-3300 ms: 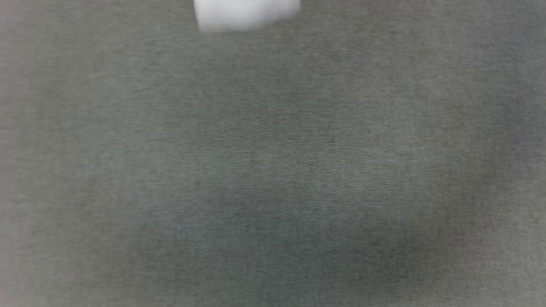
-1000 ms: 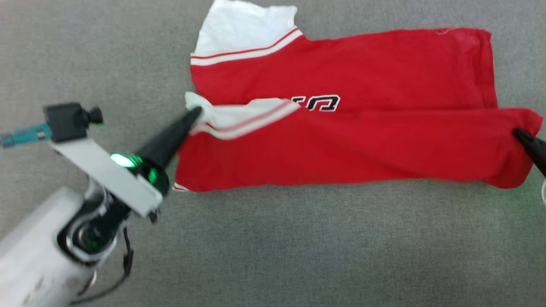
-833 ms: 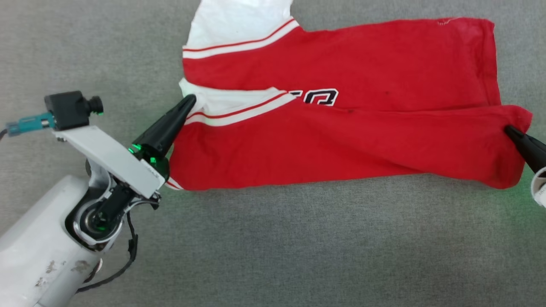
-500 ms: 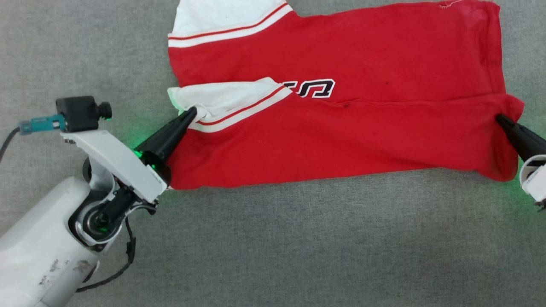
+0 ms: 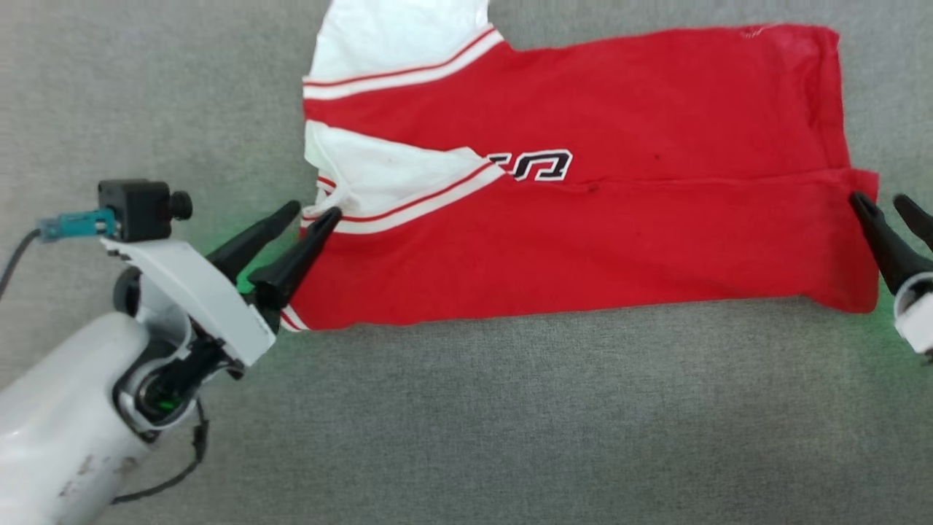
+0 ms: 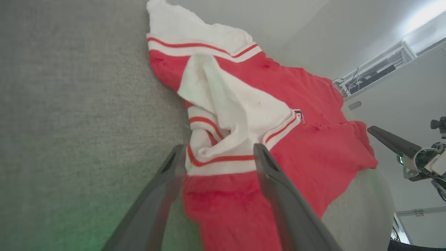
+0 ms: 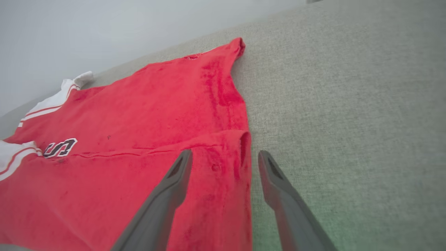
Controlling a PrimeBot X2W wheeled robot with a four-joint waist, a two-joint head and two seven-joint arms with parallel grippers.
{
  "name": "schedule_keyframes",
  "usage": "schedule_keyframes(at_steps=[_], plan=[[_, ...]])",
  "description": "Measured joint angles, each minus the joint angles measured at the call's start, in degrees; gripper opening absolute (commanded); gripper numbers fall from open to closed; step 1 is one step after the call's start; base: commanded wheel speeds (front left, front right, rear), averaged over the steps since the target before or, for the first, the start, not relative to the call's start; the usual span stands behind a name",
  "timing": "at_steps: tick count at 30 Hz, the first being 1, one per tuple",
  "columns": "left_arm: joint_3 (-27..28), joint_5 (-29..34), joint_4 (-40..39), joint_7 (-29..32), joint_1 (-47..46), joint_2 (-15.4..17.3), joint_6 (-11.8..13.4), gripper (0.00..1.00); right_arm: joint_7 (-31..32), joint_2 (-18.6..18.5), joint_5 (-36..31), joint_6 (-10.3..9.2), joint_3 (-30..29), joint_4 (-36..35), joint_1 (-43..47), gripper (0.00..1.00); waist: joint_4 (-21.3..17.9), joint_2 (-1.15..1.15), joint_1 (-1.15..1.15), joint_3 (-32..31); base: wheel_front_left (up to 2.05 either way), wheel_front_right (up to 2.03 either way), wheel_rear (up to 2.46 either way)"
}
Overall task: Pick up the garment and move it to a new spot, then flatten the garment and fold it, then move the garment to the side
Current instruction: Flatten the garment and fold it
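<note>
Garment [image 5: 583, 240] lies folded lengthwise near the grey surface's [image 5: 466, 423] far edge. Left gripper [image 5: 315, 210] — fingers spread wide — straddles its white-sleeve end; right gripper [image 5: 875, 197], equally wide, straddles the hem.

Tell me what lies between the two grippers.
The garment, folded lengthwise, spans the whole stretch from the left gripper to the right gripper; the head view shows it.

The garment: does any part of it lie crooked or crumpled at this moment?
Yes. The white sleeve at the left end of the garment is bunched and twisted over the red body, just ahead of the open left end effector. The rest lies fairly flat.
</note>
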Motion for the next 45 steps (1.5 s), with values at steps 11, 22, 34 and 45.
schedule_keyframes(at_steps=[11,22,34,45], plan=[[-5.4,4.2,-3.5,14.5,-5.8,7.6,3.8,1.0,-4.0,-0.6,0.3,0.0,-4.4,-2.1,6.6,1.0,1.4,0.0,0.0,-6.4,0.0,0.0,0.0],[-10.2,-2.5,-8.1,35.7,-7.9,9.1,11.3,1.0,-1.6,1.5,-0.9,0.0,-4.0,-5.3,6.9,1.0,0.5,0.0,0.0,-7.4,0.0,0.0,0.0],[-8.9,-8.2,1.2,35.5,-5.5,5.6,5.8,0.09,-0.6,1.8,-2.2,0.0,-4.6,-6.6,6.2,1.0,-3.6,0.0,0.0,-3.8,0.0,0.0,0.0],[-7.6,-9.9,2.6,34.8,-5.7,4.2,1.9,0.0,16.6,-5.8,-6.7,-0.01,5.6,-7.1,2.3,1.0,-3.2,0.0,0.0,-2.2,0.0,0.0,0.0]])
